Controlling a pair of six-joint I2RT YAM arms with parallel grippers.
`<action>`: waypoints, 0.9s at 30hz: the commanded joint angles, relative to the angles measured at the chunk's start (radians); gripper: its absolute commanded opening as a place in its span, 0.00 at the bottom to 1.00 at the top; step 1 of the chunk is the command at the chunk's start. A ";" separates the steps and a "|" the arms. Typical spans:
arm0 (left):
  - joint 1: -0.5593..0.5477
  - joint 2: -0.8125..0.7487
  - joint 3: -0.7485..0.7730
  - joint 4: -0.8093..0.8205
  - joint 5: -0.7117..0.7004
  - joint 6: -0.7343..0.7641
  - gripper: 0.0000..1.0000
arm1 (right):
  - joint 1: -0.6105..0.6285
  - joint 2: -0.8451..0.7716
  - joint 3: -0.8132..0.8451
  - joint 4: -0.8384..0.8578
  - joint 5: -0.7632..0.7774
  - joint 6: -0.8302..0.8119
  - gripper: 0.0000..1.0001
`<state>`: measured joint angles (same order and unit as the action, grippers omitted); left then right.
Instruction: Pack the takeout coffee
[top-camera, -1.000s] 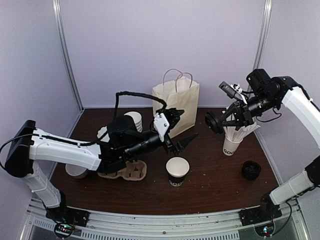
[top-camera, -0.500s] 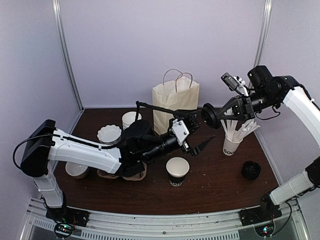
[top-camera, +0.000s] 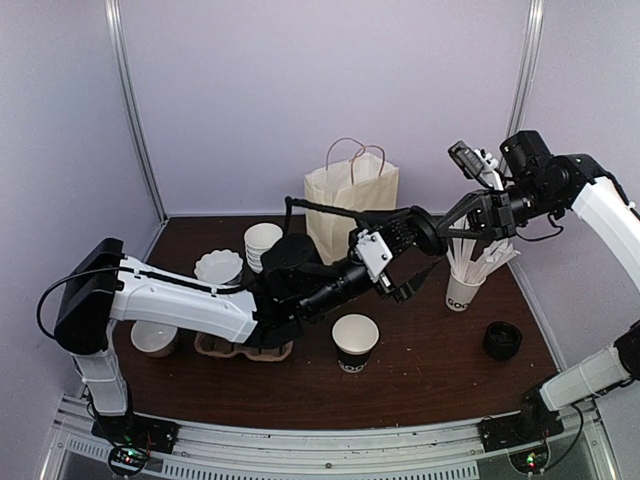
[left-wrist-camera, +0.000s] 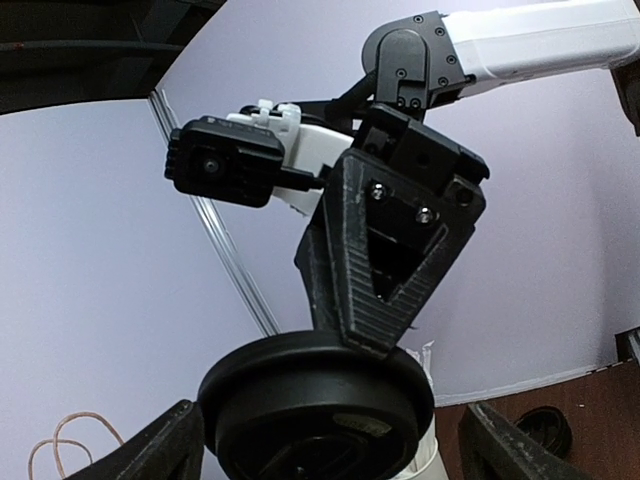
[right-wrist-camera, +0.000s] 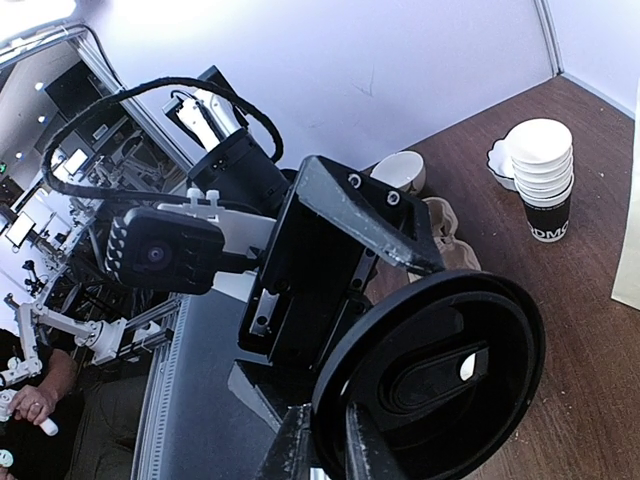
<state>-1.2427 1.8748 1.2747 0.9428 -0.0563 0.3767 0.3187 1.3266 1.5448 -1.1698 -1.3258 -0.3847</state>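
On dark brown wooden surface (top-camera: 440, 385), cream paper bag w/ handles (top-camera: 350, 200) stands upright at back edge, ctr. Near front edge, ctr: small black paper cup w/ white lettering (top-camera: 354, 345), upright, top open. In the air above the surface, just right of the bag: round black plastic lid (right-wrist-camera: 430, 365), w/ right end effector (right-wrist-camera: 325, 447) clamped on its rim. The left end effector (left-wrist-camera: 325, 455) is spread wide, fingers (left-wrist-camera: 160, 448) either side of lid.
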 joint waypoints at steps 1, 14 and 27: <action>0.000 0.029 0.029 0.063 -0.032 0.006 0.92 | 0.006 -0.023 -0.019 0.028 -0.026 0.016 0.13; 0.000 0.099 0.080 0.130 -0.114 0.006 0.91 | 0.005 -0.032 -0.036 0.064 -0.047 0.047 0.11; 0.000 0.116 0.098 0.157 -0.135 -0.003 0.82 | 0.004 -0.043 -0.055 0.081 -0.038 0.056 0.11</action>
<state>-1.2427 1.9961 1.3563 1.0191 -0.1715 0.3763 0.3187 1.3102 1.5017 -1.1034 -1.3537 -0.3389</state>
